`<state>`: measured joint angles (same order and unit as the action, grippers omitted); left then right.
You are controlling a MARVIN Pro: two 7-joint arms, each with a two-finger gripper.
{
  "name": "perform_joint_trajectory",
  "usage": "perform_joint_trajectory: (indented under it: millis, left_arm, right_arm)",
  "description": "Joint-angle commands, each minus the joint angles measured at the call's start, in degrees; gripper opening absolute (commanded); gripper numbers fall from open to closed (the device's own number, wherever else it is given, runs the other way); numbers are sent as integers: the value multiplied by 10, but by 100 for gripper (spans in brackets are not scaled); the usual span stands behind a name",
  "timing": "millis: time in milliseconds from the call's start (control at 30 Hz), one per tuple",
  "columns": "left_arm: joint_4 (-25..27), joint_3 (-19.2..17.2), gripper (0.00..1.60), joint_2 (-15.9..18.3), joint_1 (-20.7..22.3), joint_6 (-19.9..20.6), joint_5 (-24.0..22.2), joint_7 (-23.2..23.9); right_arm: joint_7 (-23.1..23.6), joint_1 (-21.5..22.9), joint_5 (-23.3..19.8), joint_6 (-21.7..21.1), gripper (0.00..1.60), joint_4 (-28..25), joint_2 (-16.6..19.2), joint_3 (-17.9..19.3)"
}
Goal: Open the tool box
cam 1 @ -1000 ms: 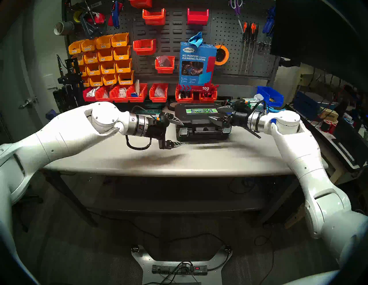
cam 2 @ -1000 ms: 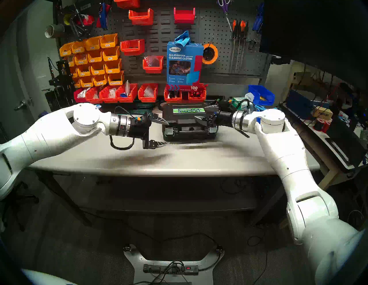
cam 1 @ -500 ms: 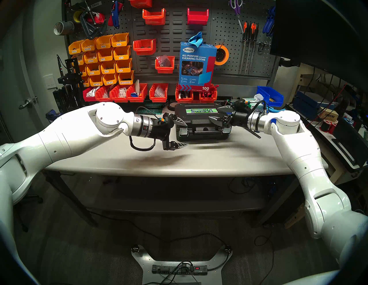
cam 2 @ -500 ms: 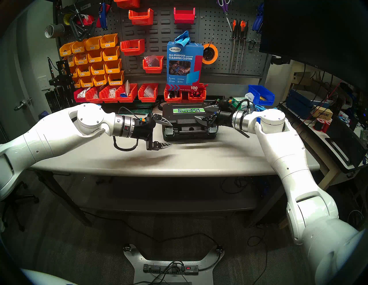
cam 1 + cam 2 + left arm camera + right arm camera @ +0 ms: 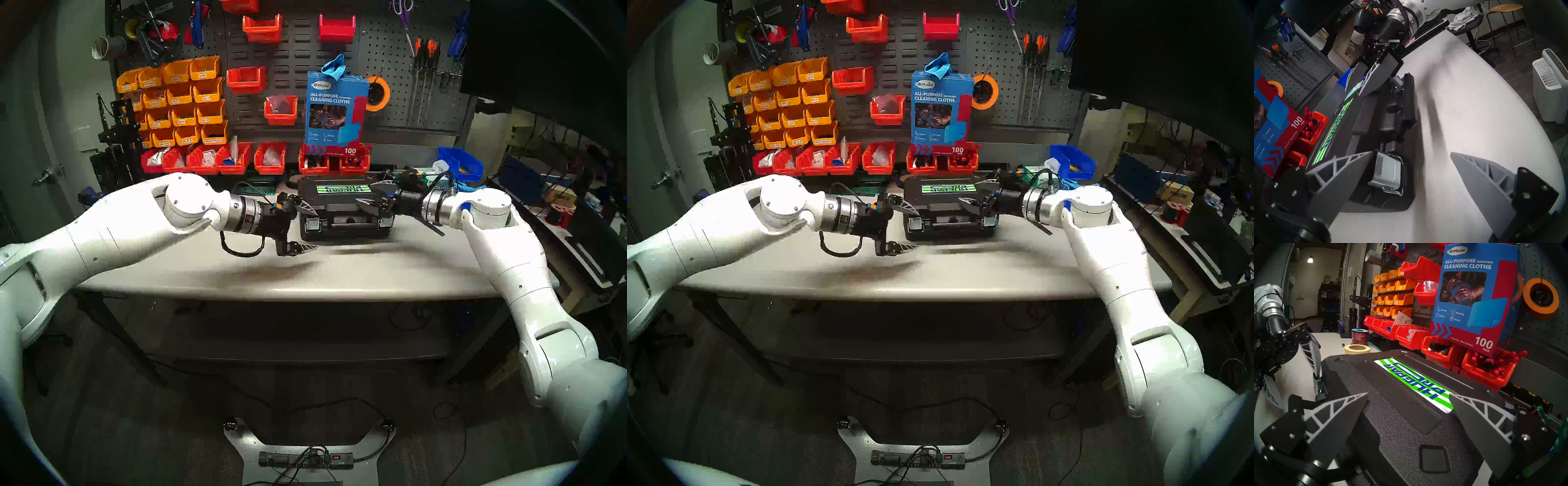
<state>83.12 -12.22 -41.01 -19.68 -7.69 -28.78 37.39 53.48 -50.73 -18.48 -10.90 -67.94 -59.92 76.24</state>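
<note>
Tool box (image 5: 344, 207): rigid, closed. Left gripper (image 5: 1411, 153) fingers apart, one beside the silver latch (image 5: 1387, 174), the likely hold. Right gripper (image 5: 1407, 394) fingers apart over lid.

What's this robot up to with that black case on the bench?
It is working on opening the tool box, which lies shut on the table. The left gripper is open at the box's left front corner, beside a silver latch. The right gripper is open over the lid's right end. Neither holds anything.
</note>
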Motion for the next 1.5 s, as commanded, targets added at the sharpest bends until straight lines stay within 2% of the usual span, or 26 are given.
perform_joint_trajectory:
  millis: [0,300,500,533,600,933,1267,1300,1367,1467]
  left_arm:
    - [13,-2,160,11,5,8,2,3]
    - [74,24,160,53,-23,28,-4,29]
    - [104,30,160,72,-38,36,-14,11]
    - [103,23,160,68,-39,37,-23,-5]
    - [100,19,160,64,-36,39,-29,-10]
    - [49,-53,160,10,0,54,-122,-48]
    - [-62,-116,160,-62,13,88,-222,-96]
    - [-60,-119,160,-62,11,97,-232,-107]
    - [-95,-126,160,-85,10,106,-249,-113]
    - [-115,-118,160,-97,10,117,-271,-130]
  right_arm:
    - [1,5,-1,1,160,-4,1,3]
    - [1,5,-1,1,160,-4,1,3]
    - [1,5,-1,1,160,-4,1,3]
    - [1,5,-1,1,160,-4,1,3]
    - [1,5,-1,1,160,-4,1,3]
    - [0,5,-1,1,160,-4,1,2]
    - [0,5,-1,1,160,-4,1,2]
    - [0,5,-1,1,160,-4,1,2]
    - [0,5,-1,1,160,-4,1,2]
    - [1,5,-1,1,160,-4,1,2]
